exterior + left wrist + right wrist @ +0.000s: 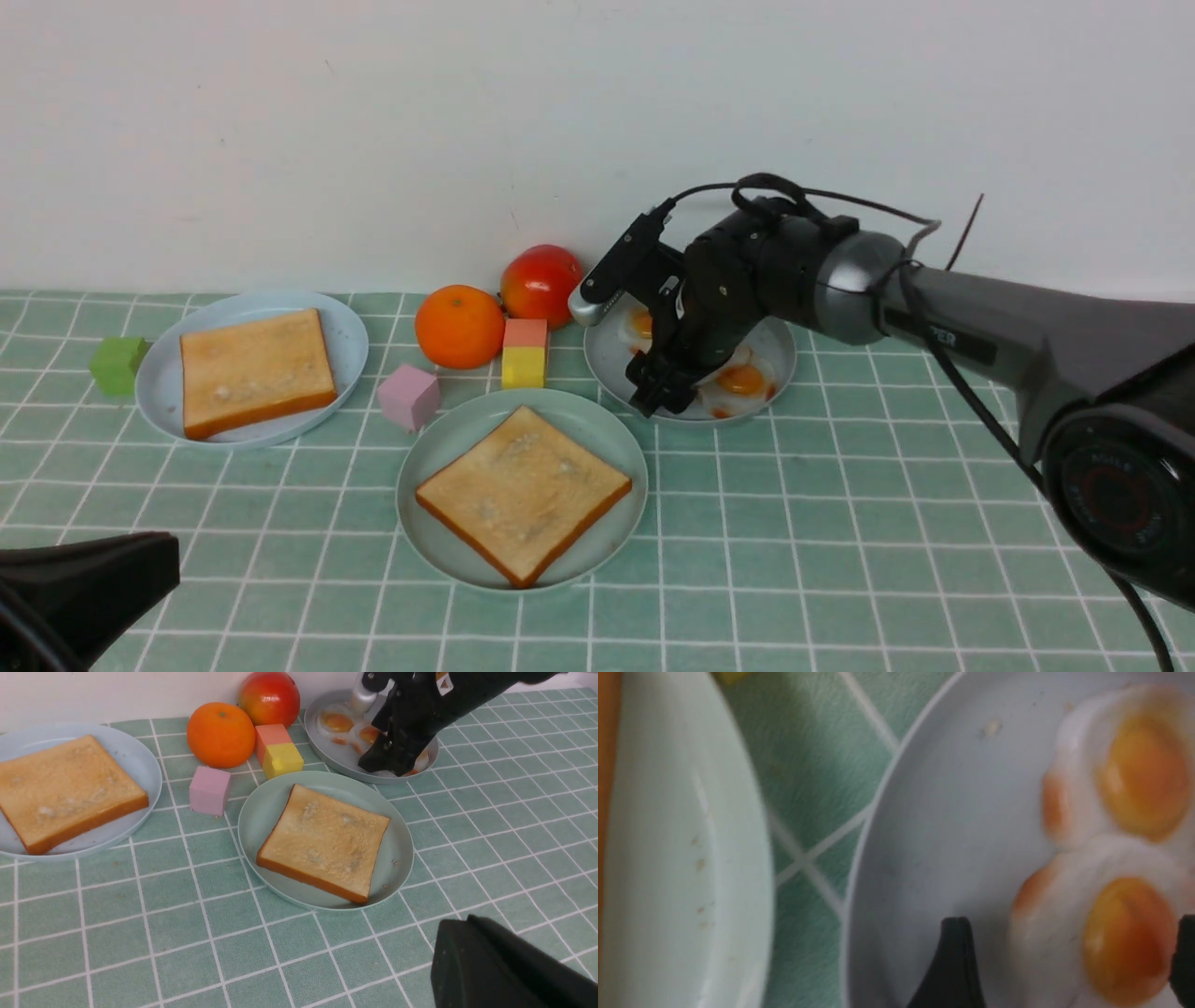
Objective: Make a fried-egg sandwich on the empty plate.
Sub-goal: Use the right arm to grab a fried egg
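The right hand (665, 399) hangs released over the grey plate (605, 359), its fingers (952, 961) straddling one fried egg (1125, 938) — poised to pinch it for the toast (523, 490) that lies on the mint-green plate (437, 448), just beside.

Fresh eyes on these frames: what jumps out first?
The black right gripper reaches down into the grey plate at the back, its open fingers either side of one fried egg. Then the golden toast: one slice lies on the mint-green plate front and centre, a second slice on the pale blue plate at the left.
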Robot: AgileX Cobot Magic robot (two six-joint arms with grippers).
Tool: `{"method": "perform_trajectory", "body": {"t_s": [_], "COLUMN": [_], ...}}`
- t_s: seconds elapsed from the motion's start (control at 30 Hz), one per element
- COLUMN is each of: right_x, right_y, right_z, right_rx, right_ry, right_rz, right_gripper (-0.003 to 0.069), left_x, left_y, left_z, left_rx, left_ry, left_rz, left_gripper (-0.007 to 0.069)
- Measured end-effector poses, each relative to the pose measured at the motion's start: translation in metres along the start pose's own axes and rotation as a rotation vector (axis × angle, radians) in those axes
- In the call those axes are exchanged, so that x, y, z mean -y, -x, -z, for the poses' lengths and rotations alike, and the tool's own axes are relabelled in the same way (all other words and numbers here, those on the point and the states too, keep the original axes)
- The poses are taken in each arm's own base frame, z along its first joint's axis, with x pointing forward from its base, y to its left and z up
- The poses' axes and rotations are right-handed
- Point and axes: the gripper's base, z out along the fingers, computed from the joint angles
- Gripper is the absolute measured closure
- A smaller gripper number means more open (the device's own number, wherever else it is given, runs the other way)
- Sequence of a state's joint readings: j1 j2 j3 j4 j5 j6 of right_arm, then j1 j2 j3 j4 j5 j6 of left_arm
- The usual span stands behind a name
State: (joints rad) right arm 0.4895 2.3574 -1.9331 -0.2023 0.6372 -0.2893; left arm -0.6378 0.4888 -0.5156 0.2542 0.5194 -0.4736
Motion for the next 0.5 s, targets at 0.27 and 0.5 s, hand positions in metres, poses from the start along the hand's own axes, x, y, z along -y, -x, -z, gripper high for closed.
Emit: {"method": "perform_trajectory", "body": {"t_s": [0.27,0.5], "right_x": [0.0015,0.0013], "right_y": [0.0005,-0.0002], "right_z": [-0.0069,-0.0095], "right_rx": [0.016,0.014], "right_ry": [-0.039,-0.049], "right_rz": [0.047,0.067], "right_gripper": [0.0083,0.0258], "left_x": [0.0,0.0005], "left_y": [0.0,-0.0002], "left_z": [0.0,0.0], "left_rx": [0.0,-0.003], "left_ry": [0.0,-0.006], "left_rz": [0.0,0.011], "left_gripper": [0.0638,0.0638]}}
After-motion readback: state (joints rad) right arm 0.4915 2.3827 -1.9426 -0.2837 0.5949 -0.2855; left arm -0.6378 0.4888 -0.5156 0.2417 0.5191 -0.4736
